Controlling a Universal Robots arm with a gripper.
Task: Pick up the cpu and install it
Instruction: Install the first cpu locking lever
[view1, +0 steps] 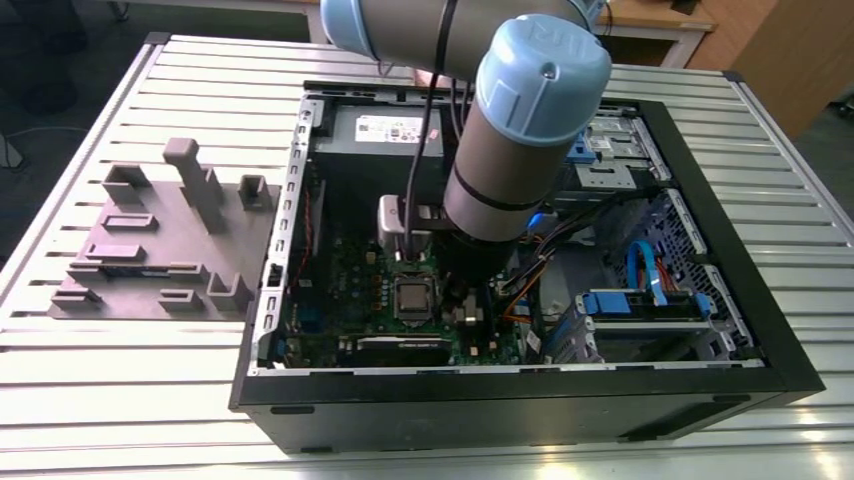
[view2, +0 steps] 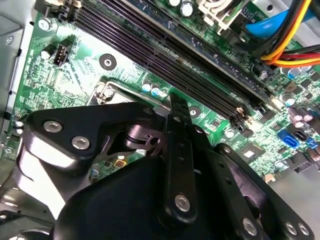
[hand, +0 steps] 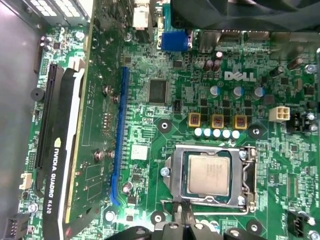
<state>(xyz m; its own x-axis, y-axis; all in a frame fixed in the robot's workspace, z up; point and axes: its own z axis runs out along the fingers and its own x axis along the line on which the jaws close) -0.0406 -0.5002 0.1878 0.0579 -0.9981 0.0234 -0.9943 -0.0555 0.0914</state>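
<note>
Already seated, cpu (hand: 208, 174) lies beside graphics card (hand: 60, 165) (gripper (hand: 182, 220) just above).

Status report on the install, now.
Gripper low over the motherboard, at the socket frame edge. CPU sits in the socket, frame around it. Graphics card stands off to one side, apart from the socket.

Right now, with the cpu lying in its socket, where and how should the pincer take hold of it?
Probably by two opposite edges of the cpu, coming straight down from above: it lies flat with its metal top up, ringed by the socket frame, so no side approach is open.
</note>
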